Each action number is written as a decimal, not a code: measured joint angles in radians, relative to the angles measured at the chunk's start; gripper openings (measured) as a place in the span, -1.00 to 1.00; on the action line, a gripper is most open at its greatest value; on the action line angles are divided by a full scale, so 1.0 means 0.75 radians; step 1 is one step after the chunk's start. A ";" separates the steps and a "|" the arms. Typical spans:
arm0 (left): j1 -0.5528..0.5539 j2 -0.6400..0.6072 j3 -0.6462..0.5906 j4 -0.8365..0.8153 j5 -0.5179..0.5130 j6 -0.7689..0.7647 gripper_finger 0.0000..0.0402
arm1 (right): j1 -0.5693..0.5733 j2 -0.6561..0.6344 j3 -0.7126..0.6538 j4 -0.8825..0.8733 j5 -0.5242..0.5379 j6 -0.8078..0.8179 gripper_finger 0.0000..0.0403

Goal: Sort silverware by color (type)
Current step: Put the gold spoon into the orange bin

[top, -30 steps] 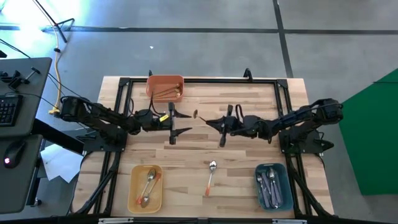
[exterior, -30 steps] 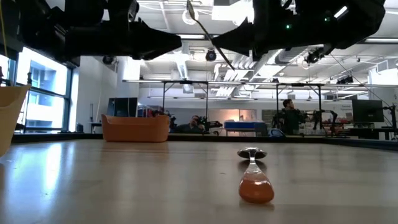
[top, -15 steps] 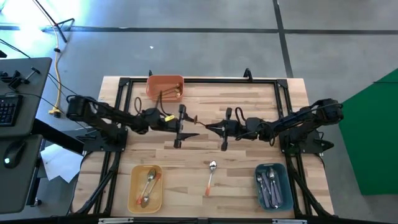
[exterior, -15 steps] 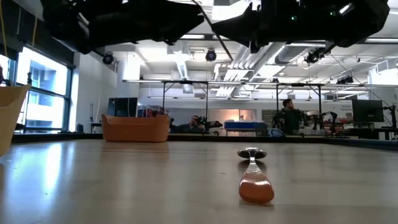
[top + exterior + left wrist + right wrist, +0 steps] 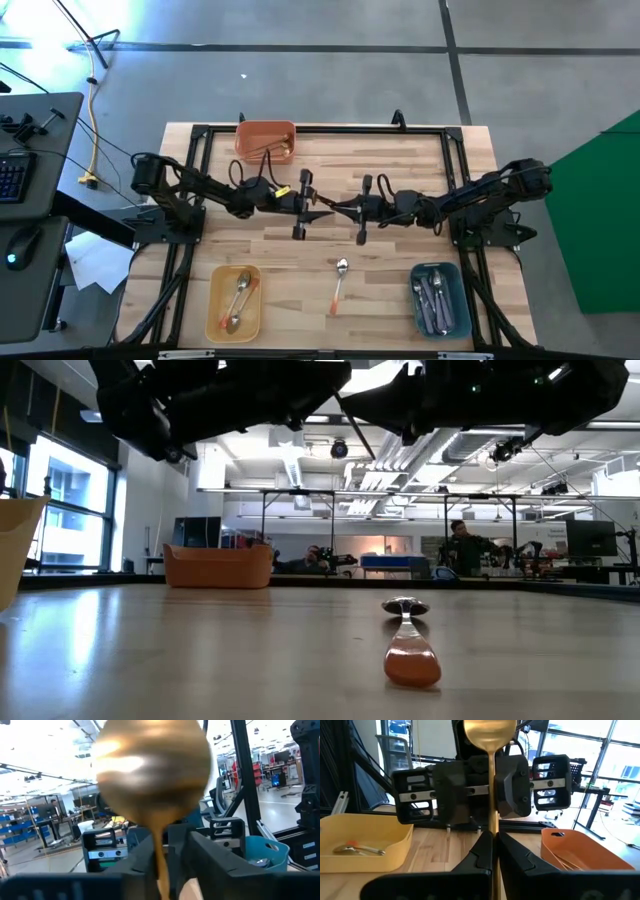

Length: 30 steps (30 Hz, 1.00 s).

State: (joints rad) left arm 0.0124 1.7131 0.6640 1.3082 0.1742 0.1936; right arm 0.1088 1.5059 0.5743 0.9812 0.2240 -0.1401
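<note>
A gold spoon [image 5: 328,206] hangs in the air over the table's middle. My right gripper [image 5: 345,208] is shut on it and reaches in from the table's right. The spoon's bowl [image 5: 490,731] points toward my left gripper [image 5: 315,205]. The left gripper's fingers [image 5: 145,851] stand on either side of the spoon's neck, with a gap still showing beside the stem. I cannot tell whether they touch it. An orange-handled spoon [image 5: 338,284] lies flat on the table nearer the front. My right gripper pinches the gold spoon's handle [image 5: 493,837] between its two fingers. The fingers come in roughly level from the table's right and lie along the handle. The spoon is lifted clear of the table, and its bowl end slants up toward the left gripper.
A red bin [image 5: 265,140] with gold spoons stands at the far edge. A yellow bin [image 5: 233,300] with orange-handled spoons is at the near left, and a teal bin [image 5: 438,297] with purple-handled spoons at the near right. People and benches show in the room beyond.
My left gripper has moved toward the table's right, up to the right gripper. Its fingers have come around the gold spoon's bowl end and drawn closer together. The spoon and my right gripper have stayed in place.
</note>
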 joint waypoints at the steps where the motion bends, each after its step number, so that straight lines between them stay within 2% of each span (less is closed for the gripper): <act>1: 0.000 0.000 0.000 0.001 -0.001 0.000 -0.58 | 0.000 0.000 0.000 0.001 -0.001 0.000 -0.99; 5: 0.002 -0.003 0.000 0.028 -0.008 -0.001 -0.92 | 0.013 0.000 0.001 0.009 -0.003 0.000 -0.99; 6: 0.001 -0.008 0.000 0.024 -0.008 -0.002 -0.95 | 0.016 0.000 0.001 0.011 0.000 -0.001 -0.99; 11: 0.002 -0.056 0.000 -0.070 -0.016 -0.009 -0.97 | 0.016 -0.001 0.001 0.009 0.017 0.008 -0.97; 15: 0.002 -0.156 -0.001 -0.237 -0.079 -0.007 -0.98 | 0.016 -0.001 0.003 0.010 0.121 0.040 -0.78; 18: 0.001 -0.273 -0.001 -0.435 -0.109 -0.035 -0.98 | 0.014 -0.001 0.002 0.005 0.177 0.039 -0.53; 23: -0.005 -0.512 -0.001 -0.800 -0.160 -0.111 -0.99 | 0.009 -0.001 0.000 0.000 0.399 -0.065 -0.20; 27: -0.033 -0.715 0.008 -1.114 -0.261 -0.161 -0.99 | 0.011 -0.001 0.000 -0.008 0.460 -0.143 -0.13; 30: -0.083 -0.829 0.098 -1.477 -0.352 -0.257 -0.99 | 0.009 -0.001 0.000 -0.009 0.461 -0.195 -0.21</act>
State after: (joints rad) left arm -0.0499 1.0911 0.7372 0.2005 -0.0900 0.0007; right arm 0.1158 1.5054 0.5743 0.9741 0.5696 -0.2863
